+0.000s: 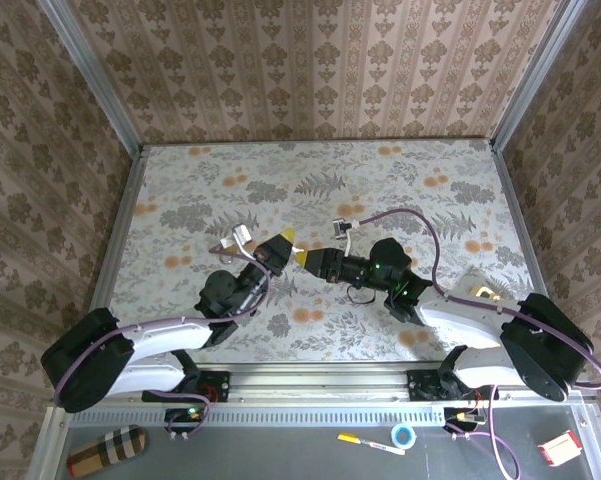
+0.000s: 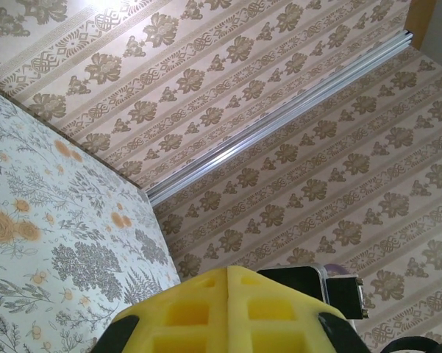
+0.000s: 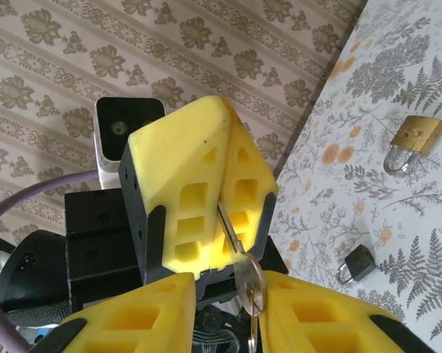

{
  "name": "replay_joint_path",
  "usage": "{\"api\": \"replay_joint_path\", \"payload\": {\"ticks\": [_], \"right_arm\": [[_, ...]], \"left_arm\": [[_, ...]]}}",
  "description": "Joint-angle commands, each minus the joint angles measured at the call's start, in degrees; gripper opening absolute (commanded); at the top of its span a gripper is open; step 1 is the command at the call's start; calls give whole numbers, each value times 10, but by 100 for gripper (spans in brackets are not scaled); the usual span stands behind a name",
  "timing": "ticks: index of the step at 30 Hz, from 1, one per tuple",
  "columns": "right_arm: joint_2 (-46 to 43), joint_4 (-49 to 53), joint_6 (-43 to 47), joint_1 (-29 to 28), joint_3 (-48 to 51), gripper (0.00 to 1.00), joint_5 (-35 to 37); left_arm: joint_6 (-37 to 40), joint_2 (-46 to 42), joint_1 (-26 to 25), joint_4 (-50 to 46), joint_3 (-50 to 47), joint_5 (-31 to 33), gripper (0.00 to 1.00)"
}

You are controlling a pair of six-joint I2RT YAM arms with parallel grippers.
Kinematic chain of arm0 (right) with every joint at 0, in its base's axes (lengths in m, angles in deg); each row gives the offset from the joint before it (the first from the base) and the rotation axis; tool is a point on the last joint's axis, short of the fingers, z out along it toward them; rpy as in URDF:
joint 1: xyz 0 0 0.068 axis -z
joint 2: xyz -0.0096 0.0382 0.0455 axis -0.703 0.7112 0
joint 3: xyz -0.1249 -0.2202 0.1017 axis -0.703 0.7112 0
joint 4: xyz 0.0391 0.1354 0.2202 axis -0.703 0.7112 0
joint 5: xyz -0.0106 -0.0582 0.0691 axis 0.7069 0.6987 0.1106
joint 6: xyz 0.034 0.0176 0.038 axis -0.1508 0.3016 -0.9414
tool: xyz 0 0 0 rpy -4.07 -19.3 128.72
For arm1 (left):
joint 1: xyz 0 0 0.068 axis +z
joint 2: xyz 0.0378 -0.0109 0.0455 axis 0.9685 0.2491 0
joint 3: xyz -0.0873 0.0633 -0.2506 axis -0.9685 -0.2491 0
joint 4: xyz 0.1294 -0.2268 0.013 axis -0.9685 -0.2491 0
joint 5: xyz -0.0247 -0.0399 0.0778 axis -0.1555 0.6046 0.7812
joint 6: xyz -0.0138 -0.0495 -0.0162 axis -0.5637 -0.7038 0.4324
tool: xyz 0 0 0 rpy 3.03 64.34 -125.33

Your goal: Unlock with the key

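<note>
We see L gripper [image 3: 222, 184] clamped on the key [image 3: 232, 243] by its blade; R gripper [image 3: 228, 288] jaws narrow, small gap either side of key's head. On table [image 3: 426, 220] lie brass padlock [image 3: 415, 136] & black padlock [image 3: 357, 263], apart from grippers

Your left arm [image 1: 170, 335] reaches from its near-left base toward mid-table. The left gripper [image 1: 283, 243] is pinched fully closed on the key [image 3: 230, 234] (blade between the yellow pads [image 3: 184, 191]). Your right arm [image 1: 460, 310] stretches leftward, and the right gripper [image 1: 304, 258] meets the left tip to tip, its fingers [image 3: 143, 309] parted either side of the key's head.
</note>
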Motion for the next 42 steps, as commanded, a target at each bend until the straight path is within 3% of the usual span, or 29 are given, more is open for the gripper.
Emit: {"api": "replay_joint_path", "payload": {"ticks": [1,6,11,13,14,15,19,21,24,28,30,34,37,40,42], "right_arm": [[4,-23,1,-4,-2,26,-5],[1,-13,4,-4,-5,19,-1],[0,-1,3,-4,-16,1,-7],[-8,26,11,-4,-23,0,-7],[-14,46,17,-4,-28,0,-7],[-22,71,25,-4,-34,0,-5],[-59,200,79,-4,-54,0,18],[-79,263,104,-4,-60,0,36],[-103,352,139,-4,-74,0,58],[-124,456,182,-4,-96,0,86],[-132,488,196,-4,-103,0,96],[-143,520,210,-2,-110,0,104],[-142,540,217,-2,-122,0,105],[-135,561,224,-2,-135,0,107],[-134,565,228,-2,-138,0,106]], "left_arm": [[12,4,-7,22,-5,11,0],[9,13,-9,25,-4,11,0],[12,19,-15,26,-3,14,0],[9,22,-15,25,-6,14,0],[7,23,-15,24,-8,16,5],[4,22,-14,21,-12,19,16],[-18,-8,0,-35,-27,21,69],[-24,-44,13,-108,-27,15,81],[-27,-130,56,-280,-8,-18,88],[36,-251,133,-652,87,-58,92],[83,-271,184,-789,133,-88,94],[199,-237,324,-979,207,-184,95],[306,-165,389,-1044,248,-230,95],[393,-62,412,-1093,297,-218,94],[413,2,414,-1095,327,-204,93]]}}
